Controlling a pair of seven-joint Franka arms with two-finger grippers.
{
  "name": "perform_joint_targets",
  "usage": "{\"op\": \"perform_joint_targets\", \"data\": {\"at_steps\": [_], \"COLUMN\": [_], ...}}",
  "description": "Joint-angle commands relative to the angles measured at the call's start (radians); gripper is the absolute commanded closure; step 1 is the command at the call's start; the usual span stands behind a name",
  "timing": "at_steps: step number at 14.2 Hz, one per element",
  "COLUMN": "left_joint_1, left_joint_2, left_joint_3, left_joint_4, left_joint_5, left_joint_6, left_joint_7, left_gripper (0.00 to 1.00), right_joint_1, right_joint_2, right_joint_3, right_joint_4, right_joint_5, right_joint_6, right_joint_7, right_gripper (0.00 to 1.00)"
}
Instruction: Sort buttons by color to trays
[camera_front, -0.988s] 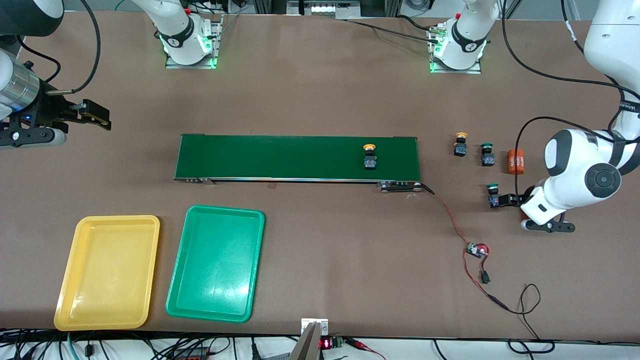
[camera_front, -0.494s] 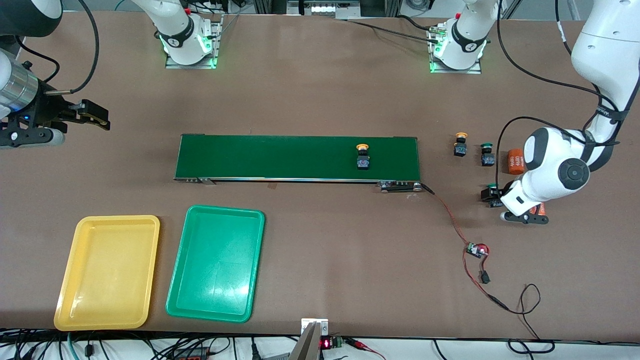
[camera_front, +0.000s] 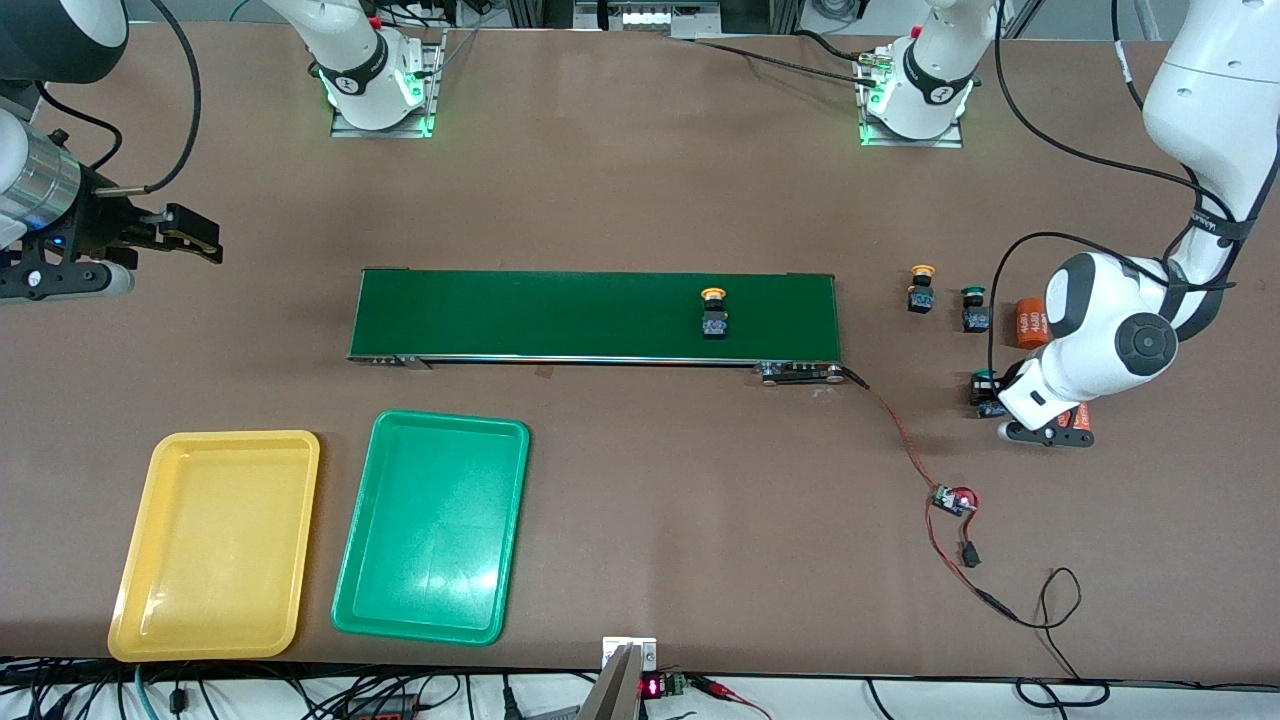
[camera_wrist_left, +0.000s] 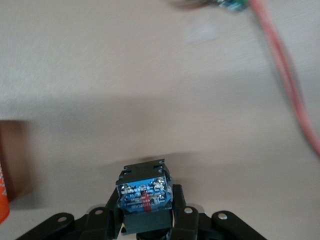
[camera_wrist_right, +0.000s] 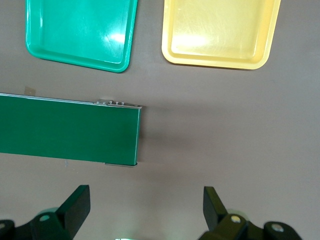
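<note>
My left gripper (camera_front: 986, 396) is shut on a green-capped button (camera_front: 982, 381) low over the table at the left arm's end; the left wrist view shows its blue-black body (camera_wrist_left: 144, 192) clamped between the fingers (camera_wrist_left: 184, 220). A yellow-capped button (camera_front: 713, 312) rides on the green conveyor belt (camera_front: 560, 315). Another yellow-capped button (camera_front: 921, 287) and a second green-capped one (camera_front: 973, 310) stand beside the belt's end. The yellow tray (camera_front: 215, 545) and green tray (camera_front: 430, 527) lie empty, nearer the front camera. My right gripper (camera_front: 190, 235) waits open in the air past the belt's other end.
One orange cylinder (camera_front: 1030, 322) lies beside the green-capped button; another (camera_front: 1080, 420) is partly hidden under the left hand. A small circuit board (camera_front: 955, 498) with a red wire (camera_wrist_left: 285, 65) trails from the belt's end. The right wrist view shows both trays (camera_wrist_right: 80, 30) (camera_wrist_right: 220, 30) and the belt (camera_wrist_right: 65, 130).
The left gripper moved in over the green-capped button and shut on it. The yellow-capped button on the belt has travelled toward the right arm's end. The right gripper barely moved.
</note>
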Motion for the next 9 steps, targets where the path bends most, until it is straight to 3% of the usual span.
{"op": "perform_joint_targets", "data": {"at_steps": [1,3,5,7,9], "left_joint_1": [0.014,0.018,0.023,-0.009,-0.084], "left_joint_2": [-0.101,-0.107,-0.106,-0.078,-0.073], "left_joint_3": [-0.141,-0.266,-0.375,-0.427,-0.432], "left_joint_4": [0.056,0.075,0.058,0.055,0.038], "left_joint_5": [0.009,0.006,0.006,0.008,0.009], "left_joint_6": [-0.25,-0.348,-0.345,-0.337,-0.322], "left_joint_7": [-0.098,-0.174,-0.279,-0.391,-0.465], "left_gripper": [0.77,0.76,0.76,0.76,0.76], "right_joint_1": [0.006,0.004,0.003,0.011,0.012], "right_joint_2": [-0.004,-0.006,-0.004,0.002,0.005], "right_joint_3": [0.004,0.004,0.006,0.009,0.009], "right_joint_4": [0.002,0.005,0.005,0.005,0.002], "right_joint_5": [-0.021,-0.023,-0.017,-0.015,-0.012], "right_joint_6": [-0.017,-0.06,-0.071,-0.071,-0.072], "right_joint_7": [-0.02,-0.02,-0.02,-0.017,-0.017], "right_gripper": [0.0,0.0,0.0,0.0,0.0]}}
